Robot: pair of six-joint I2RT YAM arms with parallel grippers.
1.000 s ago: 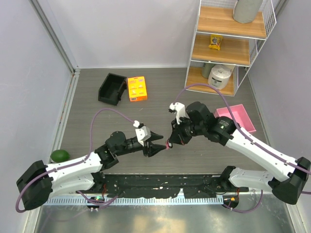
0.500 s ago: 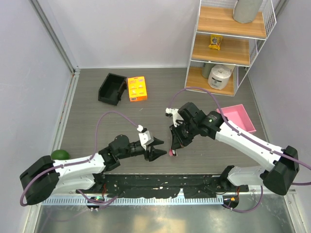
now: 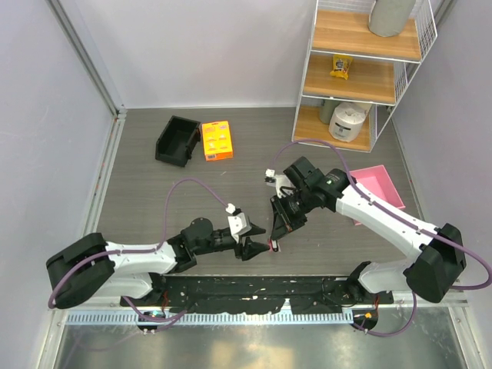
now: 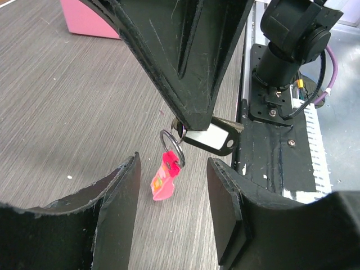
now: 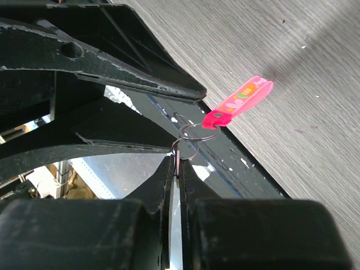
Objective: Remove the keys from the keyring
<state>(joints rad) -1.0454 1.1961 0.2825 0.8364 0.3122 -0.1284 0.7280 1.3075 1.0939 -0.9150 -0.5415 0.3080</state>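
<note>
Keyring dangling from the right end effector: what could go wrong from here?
The right end effector pinches the keyring only at its fingertips, so a tug may pull it free. The open left end effector could close on its pink strap instead of the black-headed key.

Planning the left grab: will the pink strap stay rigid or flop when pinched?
Likely floppy: the pink strap dangles freely from the ring. Probably light and apt to swing on contact, since only the ring carries it.
</note>
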